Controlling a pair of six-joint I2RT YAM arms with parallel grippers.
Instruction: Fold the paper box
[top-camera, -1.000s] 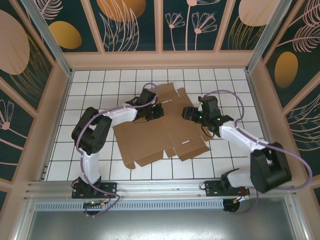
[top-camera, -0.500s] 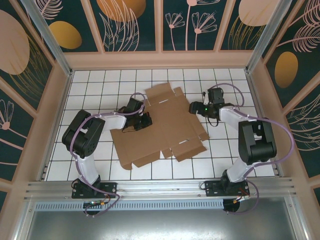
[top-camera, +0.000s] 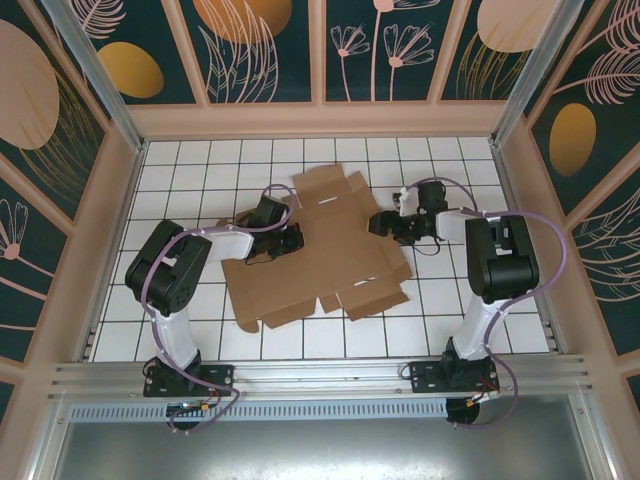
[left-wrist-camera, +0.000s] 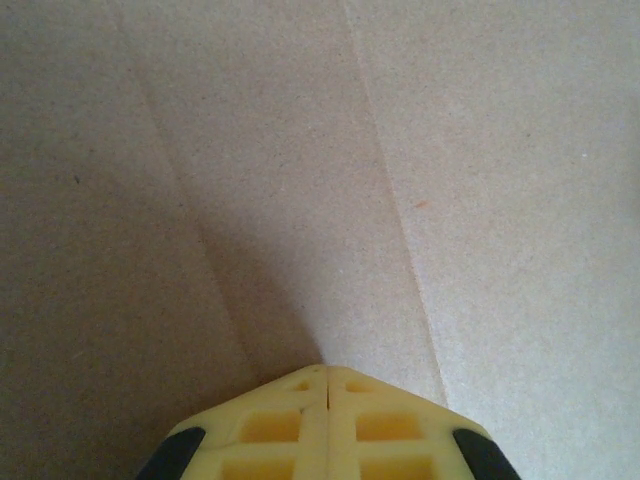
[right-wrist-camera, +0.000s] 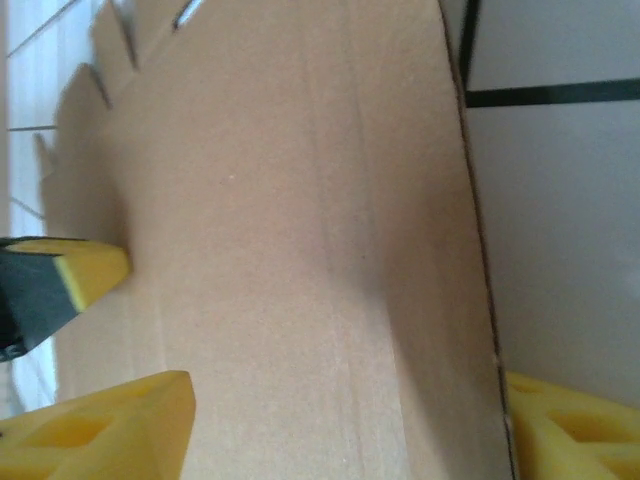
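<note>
The paper box (top-camera: 330, 255) lies as a flat brown cardboard sheet with flaps and creases in the middle of the table. My left gripper (top-camera: 287, 240) rests on its left part. In the left wrist view its yellow fingers (left-wrist-camera: 327, 372) are shut tip to tip, empty, right over a crease in the cardboard (left-wrist-camera: 300, 180). My right gripper (top-camera: 385, 222) is at the sheet's right edge. In the right wrist view it (right-wrist-camera: 350, 430) stands open, one finger (right-wrist-camera: 120, 420) over the cardboard (right-wrist-camera: 300, 250) and the other (right-wrist-camera: 570, 420) past its edge over the table.
The white gridded table (top-camera: 200, 170) is walled in by a wooden frame (top-camera: 320, 120). Bare tiles (right-wrist-camera: 560, 200) run along the sheet's right edge. A yellow and black tip (right-wrist-camera: 60, 280) shows at the left of the right wrist view.
My right gripper went lower at the sheet's right edge, jaws narrowing a little. My left gripper slid left and nearer. The sheet shifted slightly.
</note>
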